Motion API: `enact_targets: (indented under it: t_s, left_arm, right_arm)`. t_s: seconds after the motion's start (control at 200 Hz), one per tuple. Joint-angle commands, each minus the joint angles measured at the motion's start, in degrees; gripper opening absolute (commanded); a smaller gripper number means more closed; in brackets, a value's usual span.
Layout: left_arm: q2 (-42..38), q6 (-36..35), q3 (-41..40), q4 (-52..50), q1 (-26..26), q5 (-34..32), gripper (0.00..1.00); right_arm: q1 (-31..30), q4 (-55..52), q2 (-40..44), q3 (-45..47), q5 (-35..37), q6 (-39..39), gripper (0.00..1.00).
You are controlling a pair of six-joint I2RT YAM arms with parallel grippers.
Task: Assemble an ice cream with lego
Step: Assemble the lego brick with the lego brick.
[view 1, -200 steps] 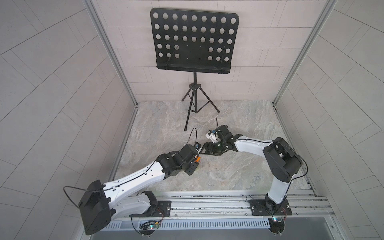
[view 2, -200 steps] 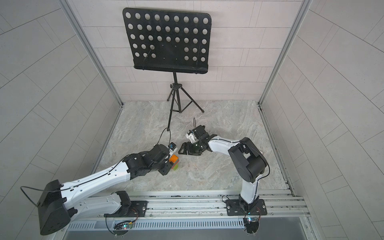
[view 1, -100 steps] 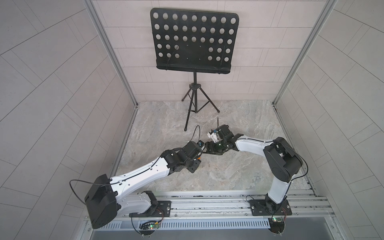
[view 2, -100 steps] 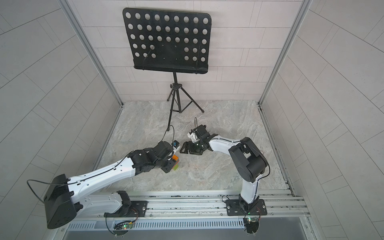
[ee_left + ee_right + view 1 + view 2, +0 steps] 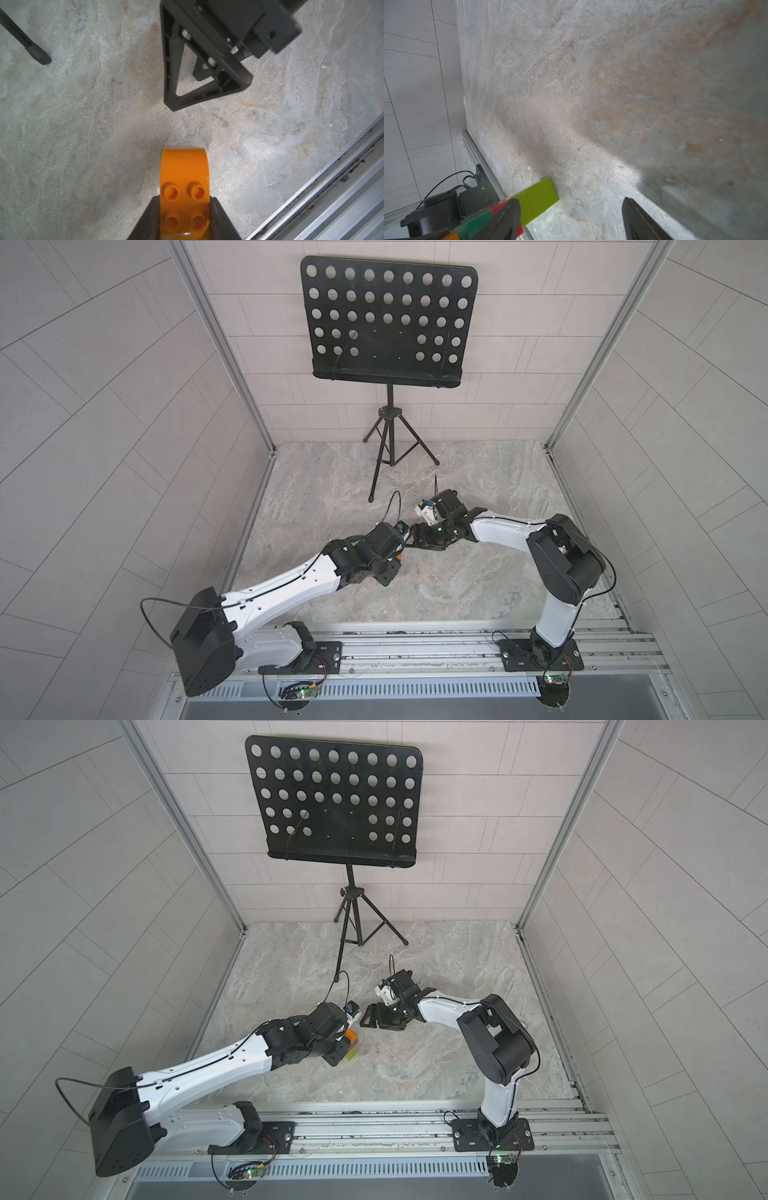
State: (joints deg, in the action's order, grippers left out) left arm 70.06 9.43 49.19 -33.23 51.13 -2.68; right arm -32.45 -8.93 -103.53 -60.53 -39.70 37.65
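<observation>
The ice cream (image 5: 184, 187) runs off the left wrist view's edge.

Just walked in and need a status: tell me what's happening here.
The left gripper is shut on the popsicle-shaped lego ice cream, gripping its orange rounded cap; lime-green stem, red and dark green layers look already stacked. The right gripper is open and empty, close beside it above the marbled tabletop.

A robotics lab cell: tiled walls (image 5: 104, 427), aluminium base rail (image 5: 415, 645).

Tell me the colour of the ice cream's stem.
Lime green; the stem shows best in the right wrist view.
</observation>
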Motion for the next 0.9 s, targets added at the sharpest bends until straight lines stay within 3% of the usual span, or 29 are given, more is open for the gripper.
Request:
enact_targets:
  t_s: [0.0, 0.356, 0.896]
  left_arm:
    - [-2.0, 0.4, -0.1, -0.6, -0.3, -1.9, 0.18]
    - [-3.5, 0.8, -1.3, -0.7, -0.5, -1.7, 0.16]
    - [-1.5, -0.2, -1.6, -0.7, -3.2, 3.9, 0.16]
  right_arm:
    - [0.3, -1.2, 0.9, -1.4, 0.7, -0.8, 0.81]
    - [0.5, -1.1, 0.9, -1.3, 0.8, -0.7, 0.81]
    - [0.6, -1.1, 1.0, -1.3, 0.8, -0.9, 0.81]
